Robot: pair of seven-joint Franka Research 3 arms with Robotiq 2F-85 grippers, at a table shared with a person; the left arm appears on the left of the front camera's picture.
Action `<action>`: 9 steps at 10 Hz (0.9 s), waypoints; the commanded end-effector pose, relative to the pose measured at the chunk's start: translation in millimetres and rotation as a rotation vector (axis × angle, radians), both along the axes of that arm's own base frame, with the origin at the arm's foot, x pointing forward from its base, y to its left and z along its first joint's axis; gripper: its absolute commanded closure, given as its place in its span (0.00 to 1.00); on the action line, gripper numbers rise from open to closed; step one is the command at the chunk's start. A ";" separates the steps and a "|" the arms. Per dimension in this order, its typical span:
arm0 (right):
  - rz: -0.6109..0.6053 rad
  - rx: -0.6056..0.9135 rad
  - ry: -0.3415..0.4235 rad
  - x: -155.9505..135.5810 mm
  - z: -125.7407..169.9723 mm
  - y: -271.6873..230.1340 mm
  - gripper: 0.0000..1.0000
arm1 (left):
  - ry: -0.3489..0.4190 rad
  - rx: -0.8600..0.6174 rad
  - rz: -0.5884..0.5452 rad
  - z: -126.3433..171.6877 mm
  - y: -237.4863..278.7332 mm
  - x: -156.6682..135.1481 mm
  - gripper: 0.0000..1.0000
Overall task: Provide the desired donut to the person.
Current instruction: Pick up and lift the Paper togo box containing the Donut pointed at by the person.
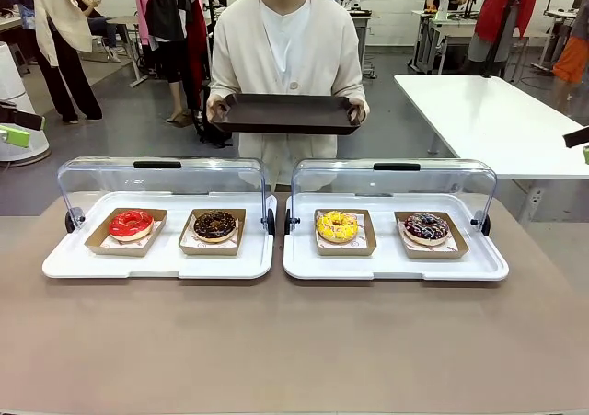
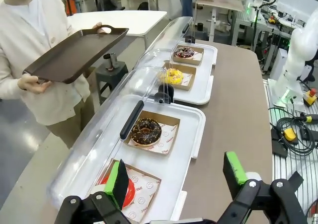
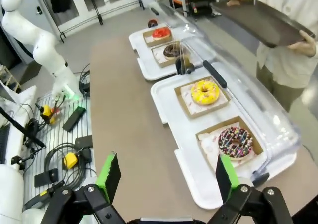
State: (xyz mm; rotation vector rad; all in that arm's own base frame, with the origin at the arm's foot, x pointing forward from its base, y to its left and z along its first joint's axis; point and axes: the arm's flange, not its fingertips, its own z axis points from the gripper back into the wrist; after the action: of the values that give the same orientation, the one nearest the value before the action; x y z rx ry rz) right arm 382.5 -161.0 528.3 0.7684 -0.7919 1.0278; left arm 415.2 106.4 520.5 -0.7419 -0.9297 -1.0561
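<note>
Brown cardboard trays (image 2: 161, 115), four in all, each hold one donut on a white liner paper (image 2: 168, 137). The liners carry small red print, too fine to read.

The left pincer (image 2: 176, 172) stands fully open with nothing between its green pads, over the near end of a white serving tray (image 2: 193, 143). The red-glazed donut (image 2: 130, 194) lies just below one finger and is partly hidden by it. The chocolate donut (image 2: 145, 131) sits just ahead, between the lines of the two fingers. Farther ahead, on a second white serving tray (image 2: 207, 82), lie the yellow donut (image 2: 173, 76) and, farthest off, the dark donut with coloured sprinkles (image 2: 185, 52). Each serving tray has a clear domed lid (image 2: 94, 154) with a black handle (image 2: 131, 119), swung open toward the person's side.

The right pincer (image 3: 167, 173) is likewise spread wide and holds nothing, above the tabletop (image 3: 129, 129) beside the second serving tray. From it the order runs the other way: the sprinkled donut is nearest, just ahead of one finger, then the yellow one, with the chocolate and red ones well beyond.

The person (image 2: 44, 60) stands across the serving trays from both pincers, at the table's far edge, holding a dark rectangular tray (image 2: 74, 52) in both hands beyond the open lids. All four donuts lie in their cardboard trays.
</note>
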 end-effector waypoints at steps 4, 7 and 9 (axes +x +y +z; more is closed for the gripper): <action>0.001 -0.008 -0.001 -0.7 1.2 -1.2 0.00 | 0.001 0.003 0.004 -0.5 -0.2 -1.1 0.00; 0.001 -0.008 -0.001 -0.7 1.2 -1.2 0.00 | 0.001 0.003 0.004 -0.5 -0.2 -1.1 0.00; 0.001 -0.008 -0.001 -0.7 1.2 -1.2 0.00 | 0.001 0.003 0.004 -0.5 -0.2 -1.1 0.00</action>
State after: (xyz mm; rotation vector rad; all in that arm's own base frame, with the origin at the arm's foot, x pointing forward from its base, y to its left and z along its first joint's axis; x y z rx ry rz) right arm 381.9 -162.1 529.9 0.7527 -0.7774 1.0375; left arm 413.4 104.9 518.6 -0.7333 -0.9217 -1.0518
